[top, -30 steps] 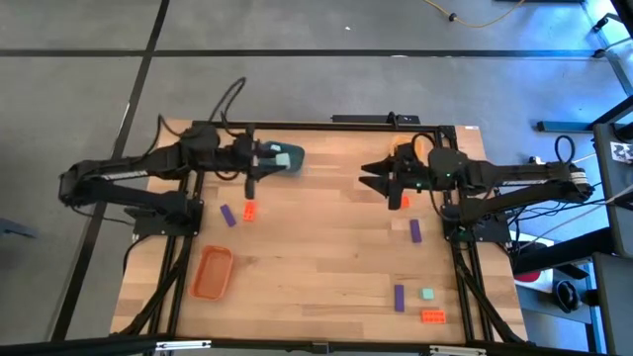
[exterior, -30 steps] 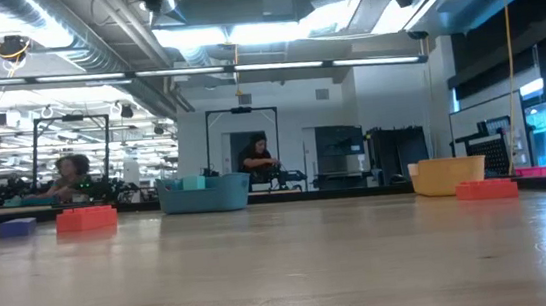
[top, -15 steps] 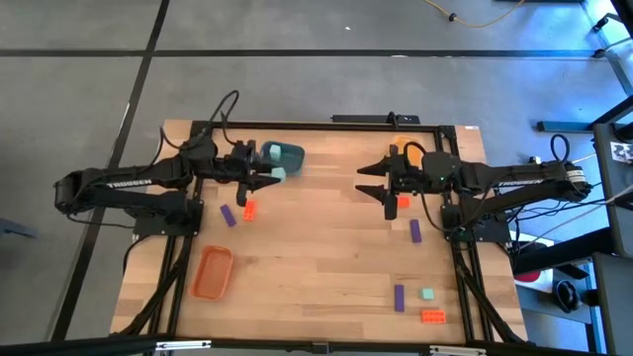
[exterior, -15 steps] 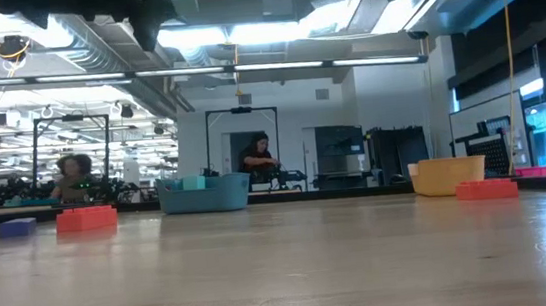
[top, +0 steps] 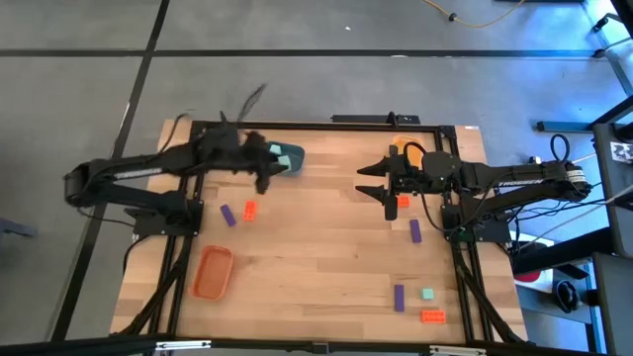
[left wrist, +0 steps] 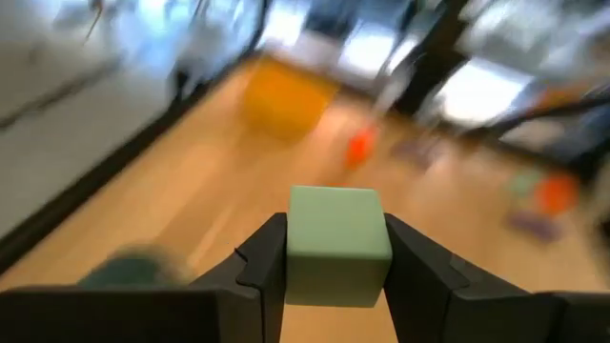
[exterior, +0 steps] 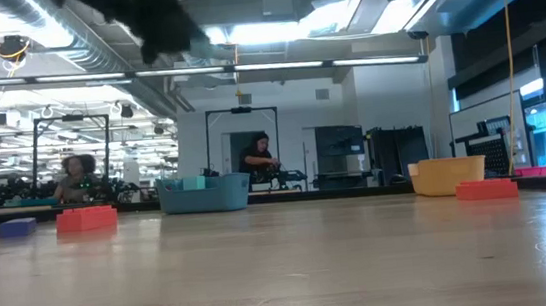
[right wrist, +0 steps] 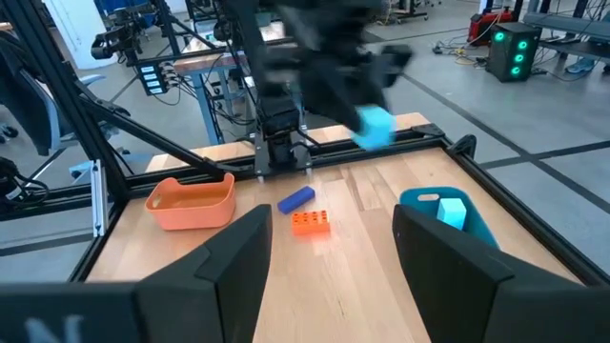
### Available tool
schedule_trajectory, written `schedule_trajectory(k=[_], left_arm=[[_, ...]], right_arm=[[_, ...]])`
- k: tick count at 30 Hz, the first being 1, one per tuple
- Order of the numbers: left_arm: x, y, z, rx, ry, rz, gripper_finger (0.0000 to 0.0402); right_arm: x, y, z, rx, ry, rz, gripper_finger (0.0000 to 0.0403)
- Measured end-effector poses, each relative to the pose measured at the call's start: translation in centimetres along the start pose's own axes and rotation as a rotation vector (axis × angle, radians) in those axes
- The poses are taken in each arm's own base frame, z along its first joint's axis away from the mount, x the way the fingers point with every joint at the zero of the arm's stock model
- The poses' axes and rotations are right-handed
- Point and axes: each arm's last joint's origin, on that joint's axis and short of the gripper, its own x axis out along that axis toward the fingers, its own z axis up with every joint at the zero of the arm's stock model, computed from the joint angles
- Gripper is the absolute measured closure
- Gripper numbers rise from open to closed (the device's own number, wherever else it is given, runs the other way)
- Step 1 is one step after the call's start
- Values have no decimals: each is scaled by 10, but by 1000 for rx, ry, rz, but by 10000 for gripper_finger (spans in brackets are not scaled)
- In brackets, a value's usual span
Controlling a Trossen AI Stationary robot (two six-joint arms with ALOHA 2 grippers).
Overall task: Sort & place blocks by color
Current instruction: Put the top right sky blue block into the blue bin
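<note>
My left gripper [top: 263,174] is blurred beside the blue tray [top: 293,156] and is shut on a pale teal-green block [left wrist: 335,248]. A second teal block [right wrist: 451,210] lies inside that tray. My right gripper [top: 381,183] hangs open and holds nothing, in front of the yellow tray [exterior: 448,174] and above an orange-red block [top: 401,201]. A purple block [top: 227,215] and an orange-red block [top: 249,210] lie flat on the wood near the left arm. More blocks lie at the right: purple [top: 414,230], purple [top: 399,297], teal [top: 427,294], orange-red [top: 432,316]. My left gripper pinches the block by two opposite side faces [left wrist: 295,252], one finger [left wrist: 259,267] on each side. The fingers come from the table's left, slanting a little downward. The block sits square between them, lifted clear of the table.
An orange tray [top: 212,273] sits at the near left of the table. The black frame rails [top: 326,124] run along the far edge and both sides. Bare wood lies in the table's middle [top: 316,247]. People sit far off in the room [exterior: 257,160].
My left gripper has stayed by the blue tray, sinking and tipping downward with the teal-green block still held. My right gripper has rolled about its own axis without leaving its place.
</note>
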Motion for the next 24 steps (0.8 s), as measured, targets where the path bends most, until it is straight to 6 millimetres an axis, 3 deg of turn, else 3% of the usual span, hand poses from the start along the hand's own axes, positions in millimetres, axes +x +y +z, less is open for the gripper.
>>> schedule_trajectory(k=[3,7,13,18,24], left_arm=[[27,22,21,-15,120,110,277],[73,60,20,-76,308,204,277],[129,96,-15,-200,510,271,277],[153,106,-42,-273,610,296,277],[159,112,-50,-291,619,394,277]], right_arm=[[0,0,0,0,0,0,181],[0,0,0,2,2,0,181],[0,0,0,24,2,-1,181],[0,0,0,53,2,-1,181],[0,0,0,53,2,-1,181]])
